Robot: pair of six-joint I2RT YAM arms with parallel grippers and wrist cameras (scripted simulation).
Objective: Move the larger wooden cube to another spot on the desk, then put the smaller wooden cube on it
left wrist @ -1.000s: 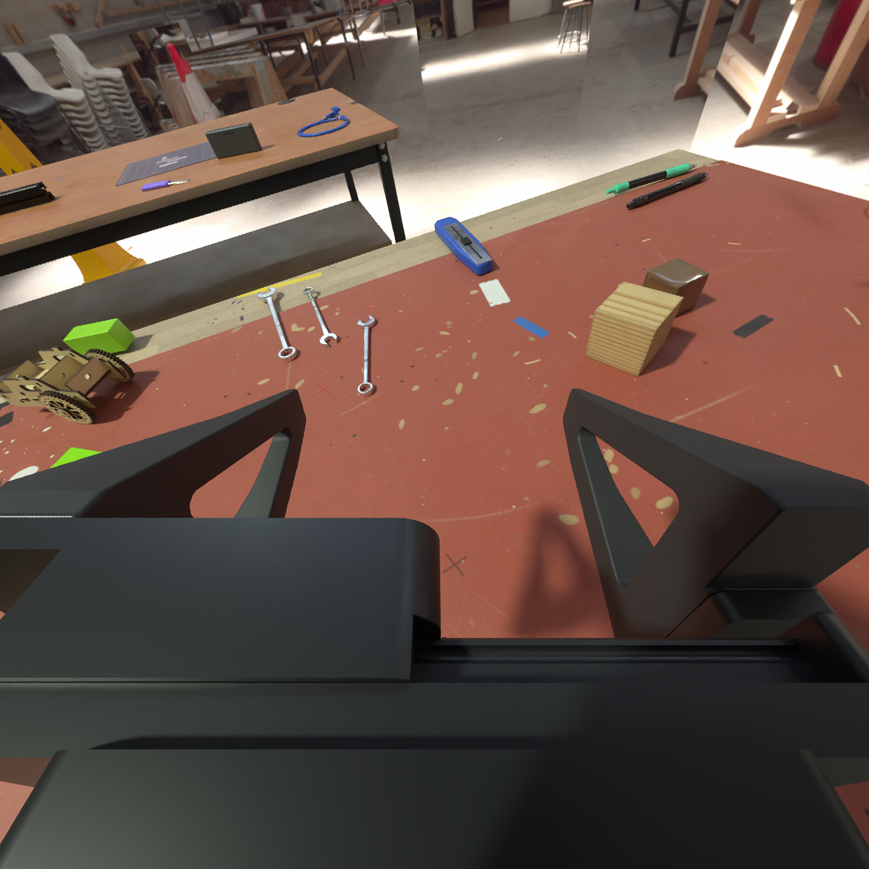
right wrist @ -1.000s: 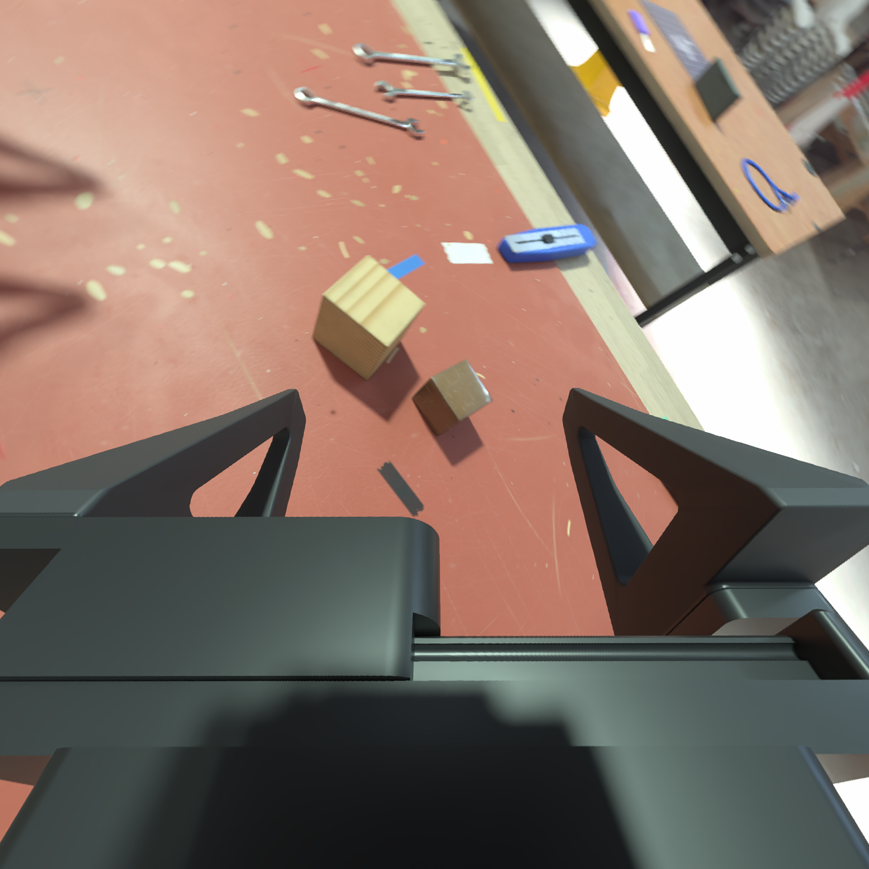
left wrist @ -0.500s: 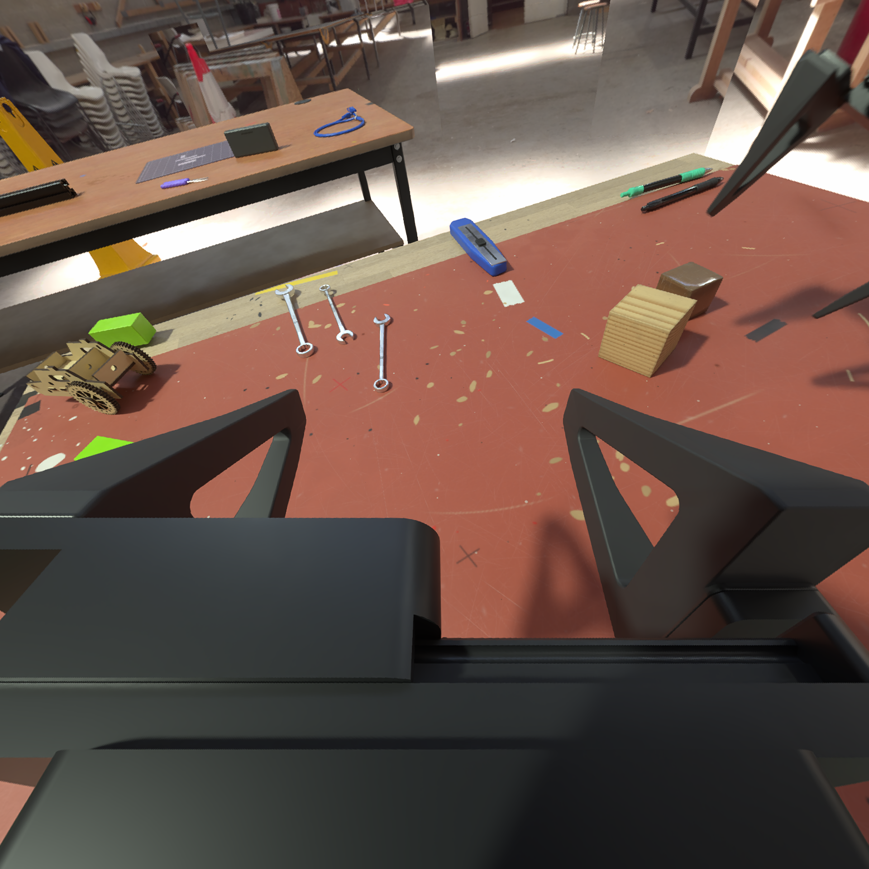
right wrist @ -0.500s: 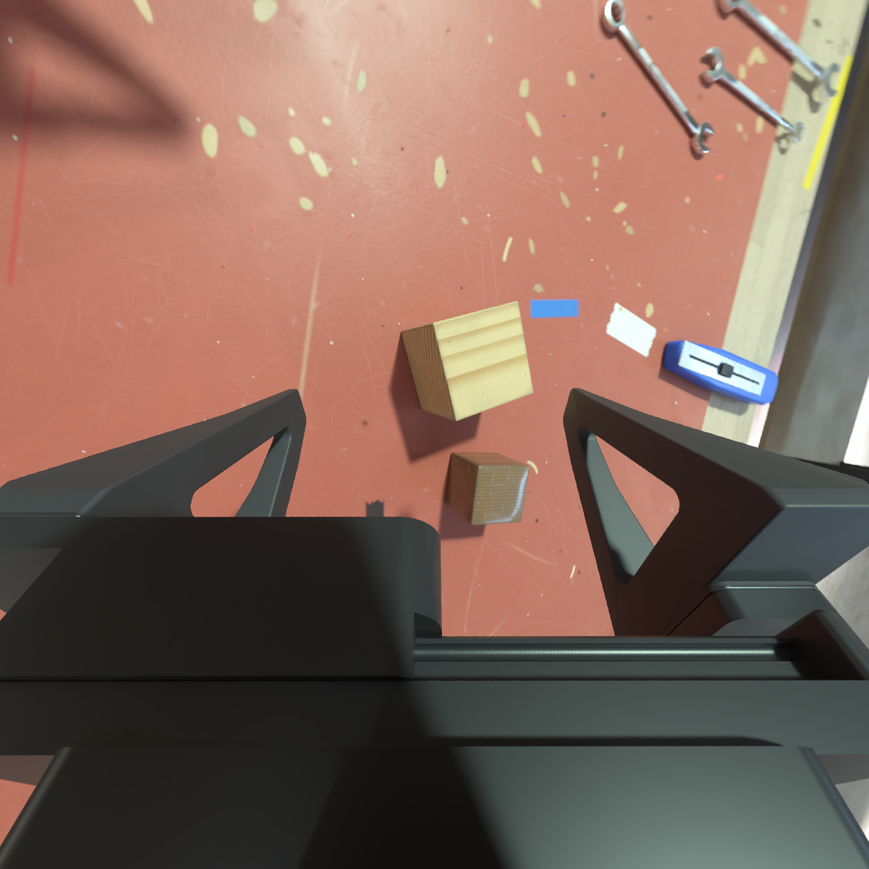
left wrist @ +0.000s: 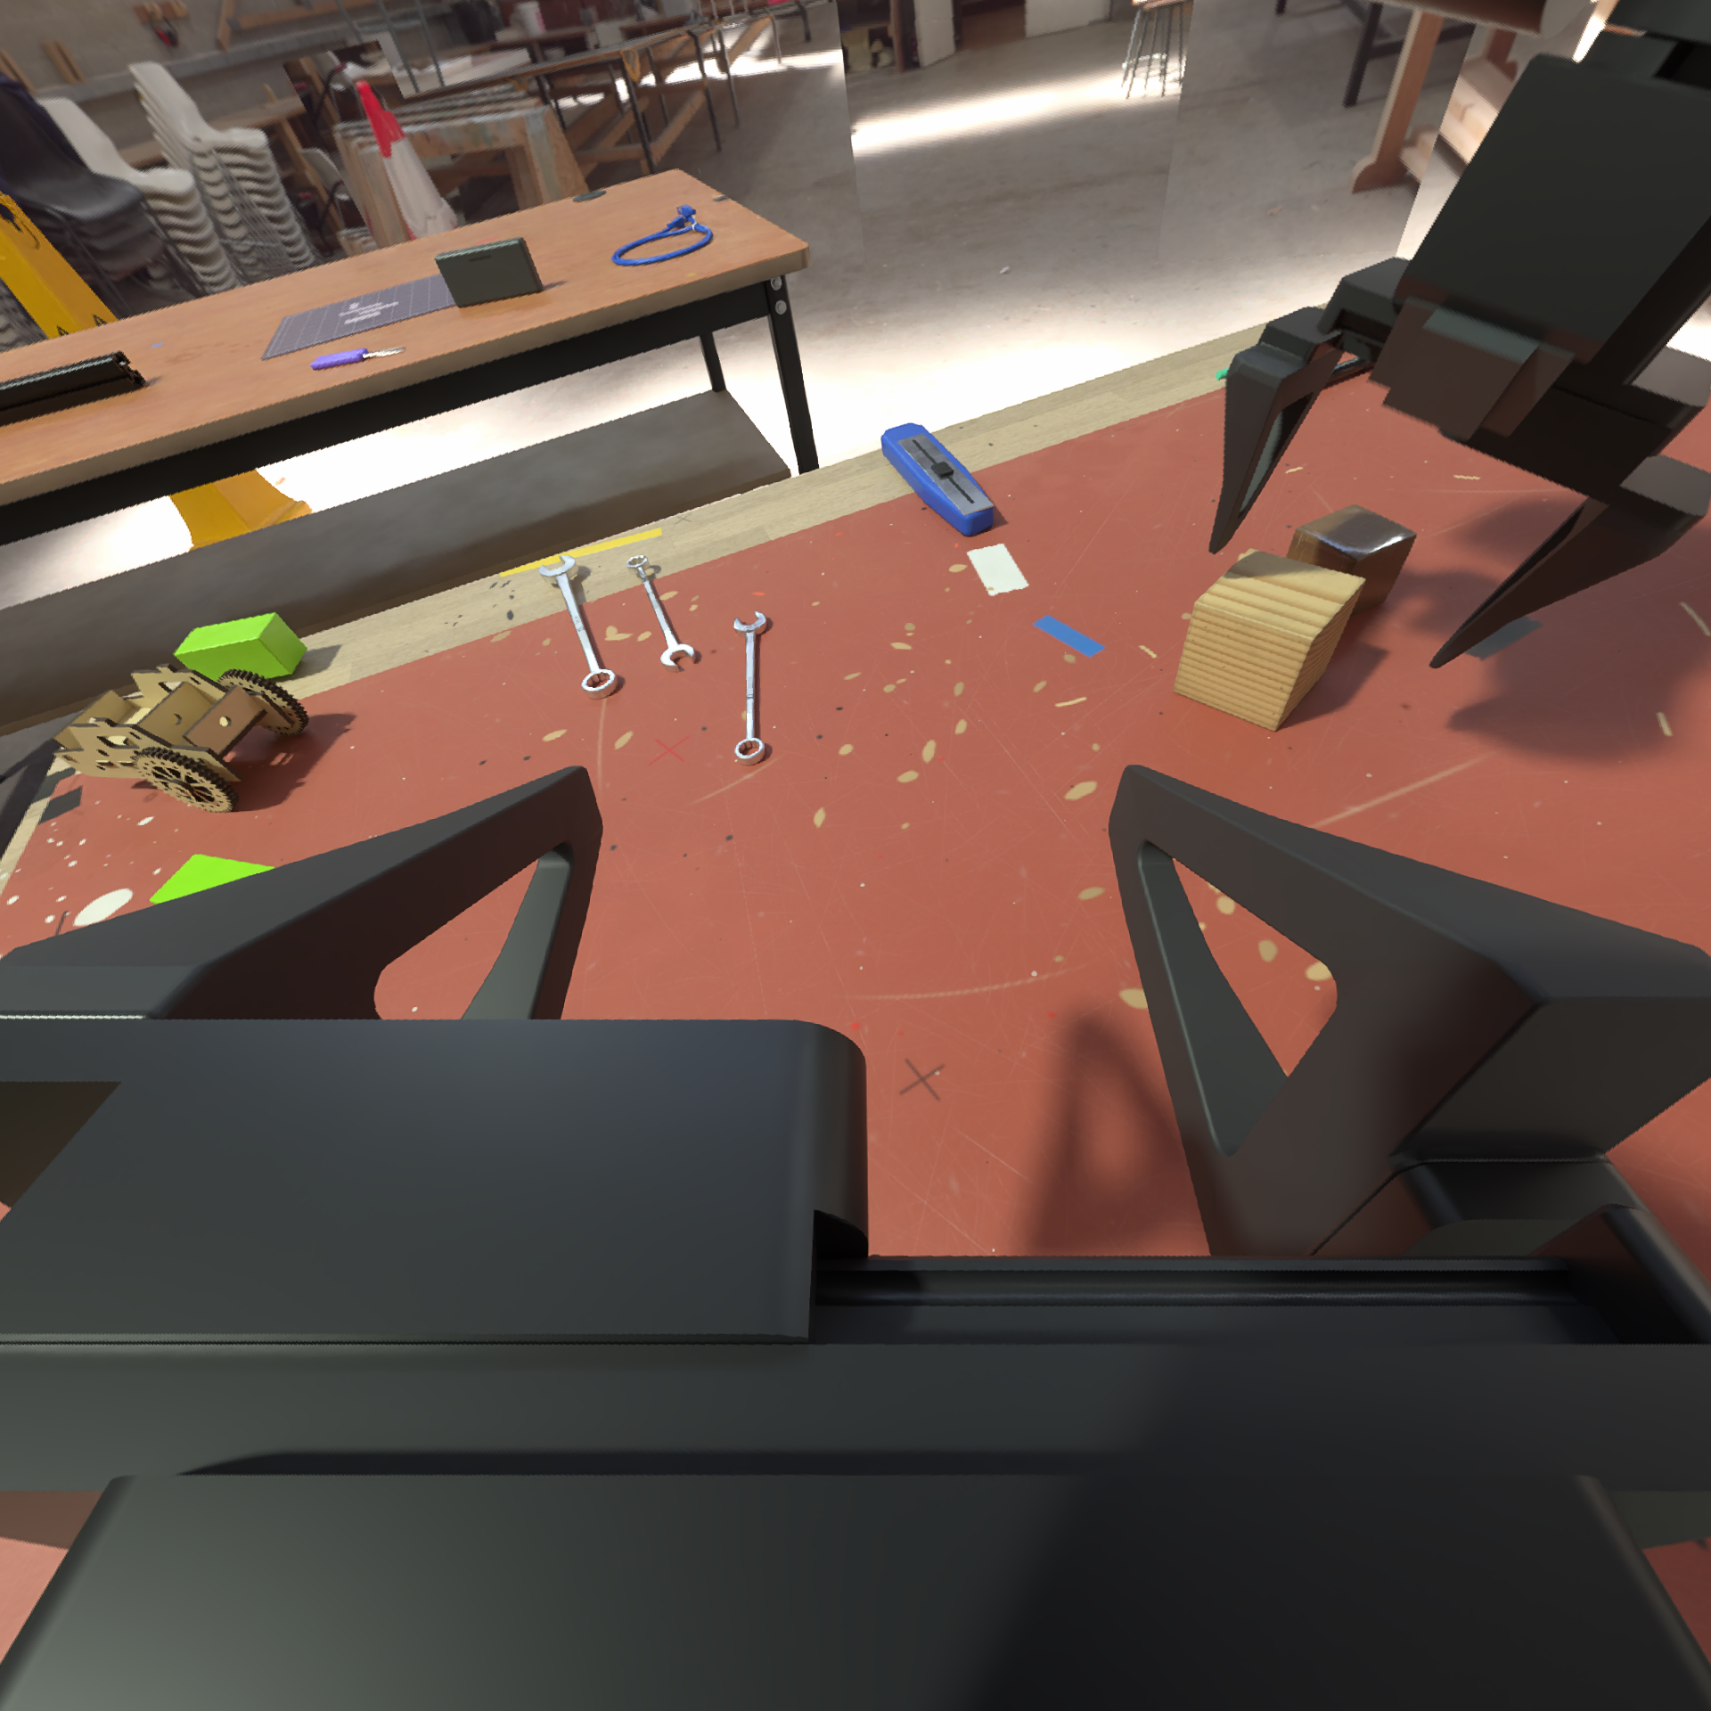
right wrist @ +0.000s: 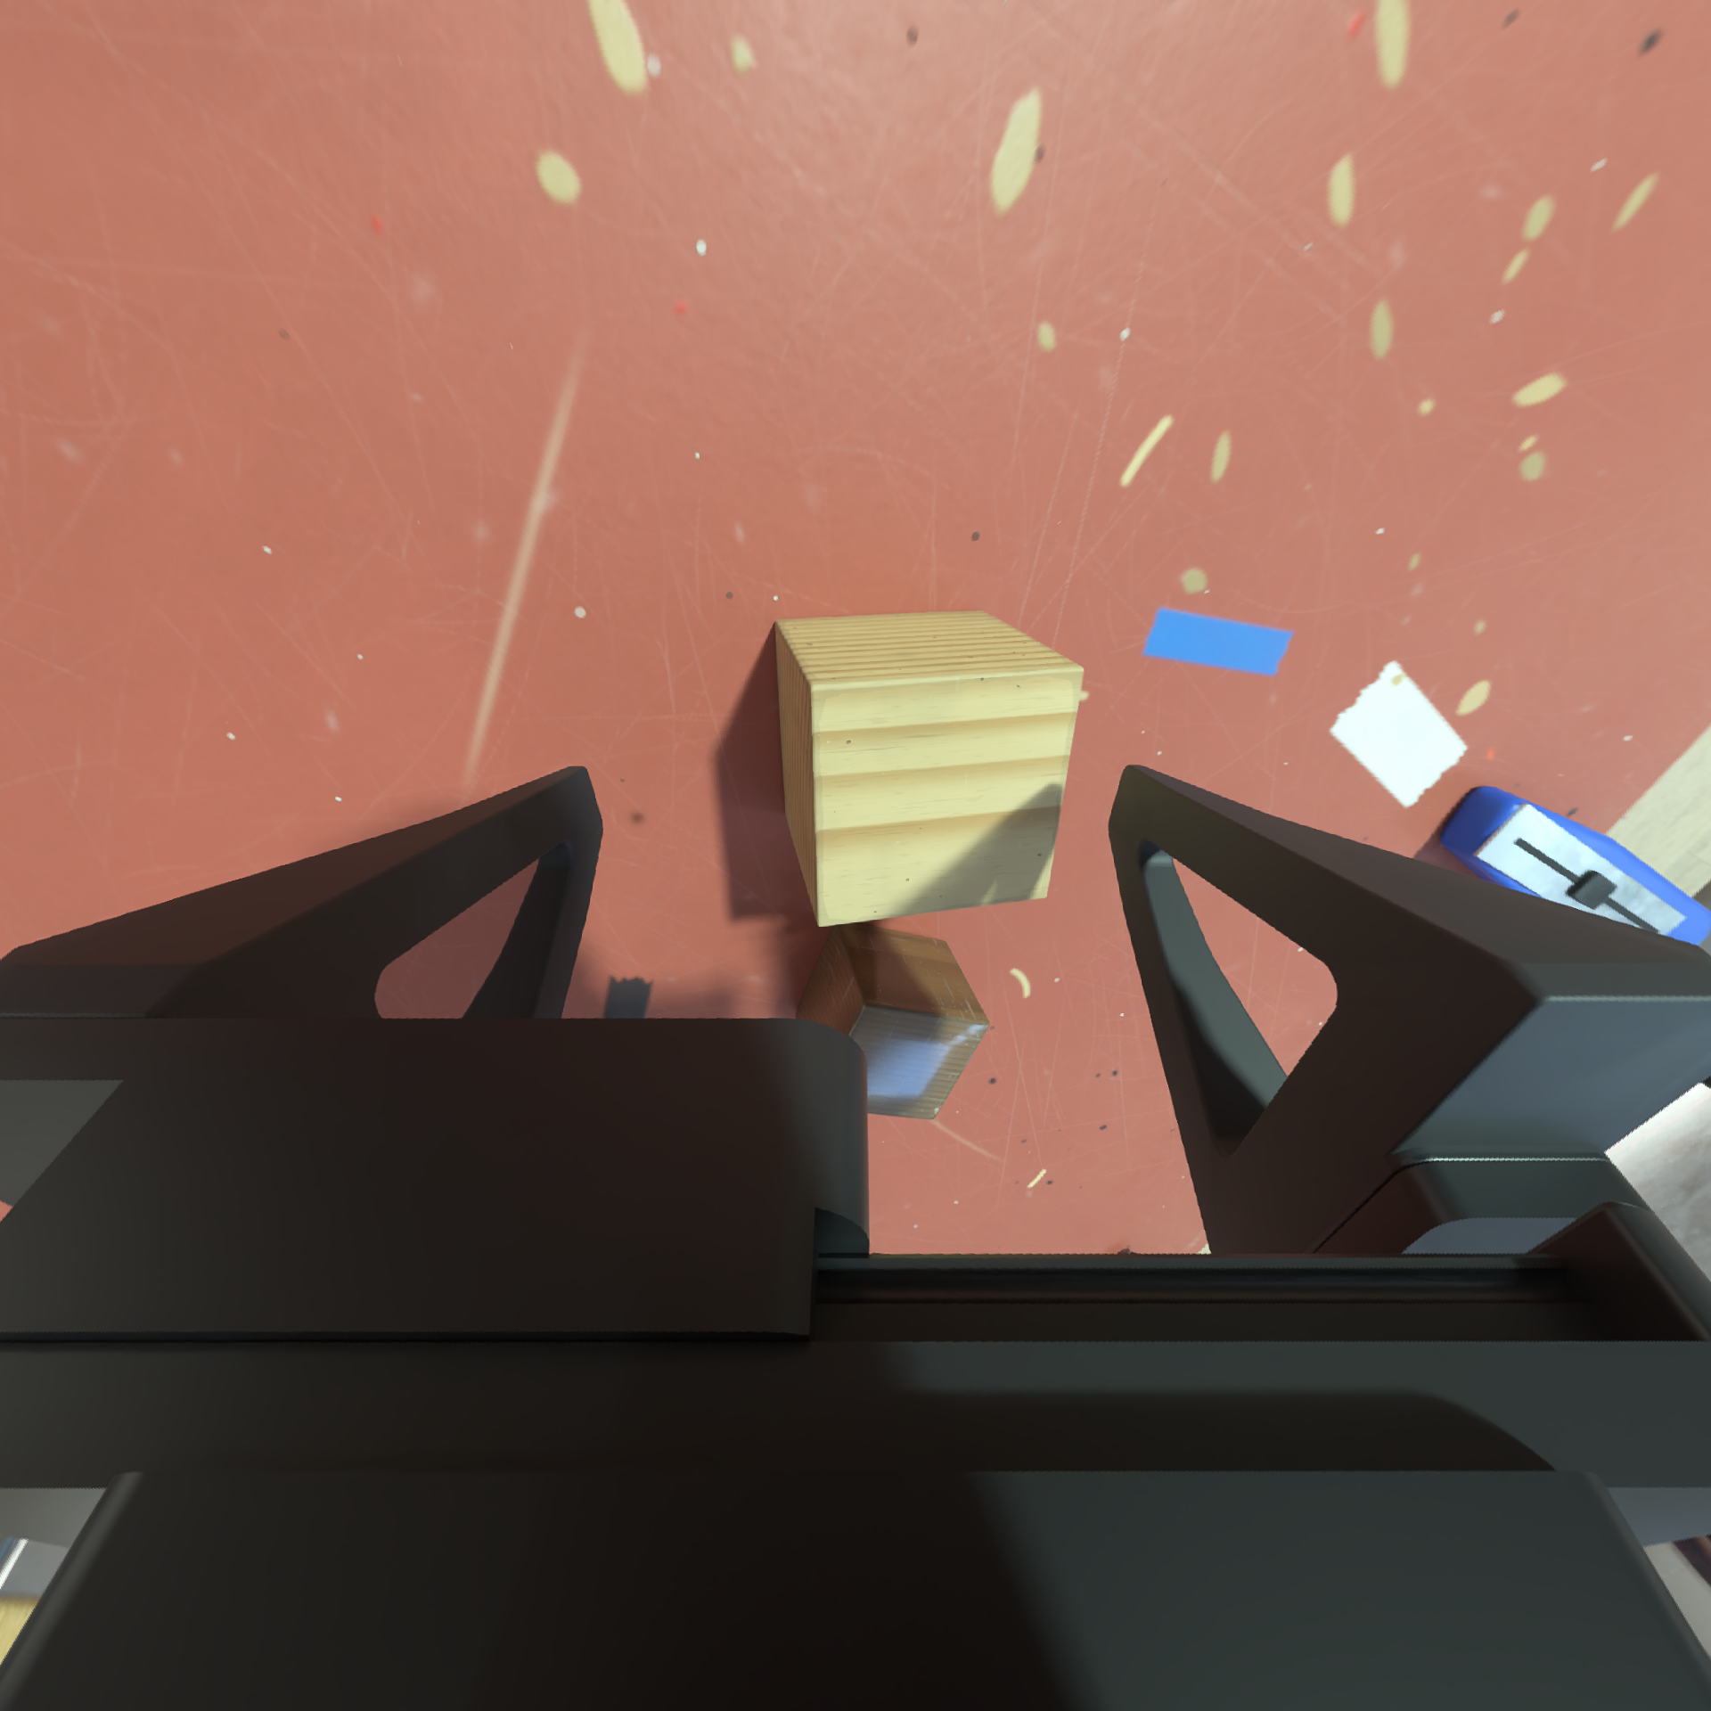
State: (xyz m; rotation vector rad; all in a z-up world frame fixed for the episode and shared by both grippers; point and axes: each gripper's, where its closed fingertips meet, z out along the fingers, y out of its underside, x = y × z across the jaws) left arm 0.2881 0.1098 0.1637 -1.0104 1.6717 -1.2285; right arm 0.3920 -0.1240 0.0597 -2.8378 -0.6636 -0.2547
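Note:
The larger light wooden cube [left wrist: 1264, 639] [right wrist: 926, 768] sits on the red desk mat. The smaller, darker wooden cube [left wrist: 1356, 551] [right wrist: 912, 1018] stands right behind it, close to it. My right gripper [right wrist: 856, 787] is open and hovers above the larger cube, its fingers to either side of it and above it; it also shows in the left wrist view [left wrist: 1333, 602] at the upper right. My left gripper [left wrist: 856, 787] is open and empty, over bare mat well to the left of the cubes.
Three wrenches [left wrist: 667, 639], a blue utility knife [left wrist: 940, 481] [right wrist: 1574, 875], blue tape [right wrist: 1217, 641] and a white scrap [right wrist: 1398, 731] lie near the desk's far edge. A cardboard gear model [left wrist: 176, 731] and green blocks [left wrist: 241, 643] sit at far left. Another table [left wrist: 389, 305] stands beyond.
My right gripper has moved down and over the cubes, so the larger cube now sits between its fingertips in its view. The left gripper has barely moved. The cubes have not moved.

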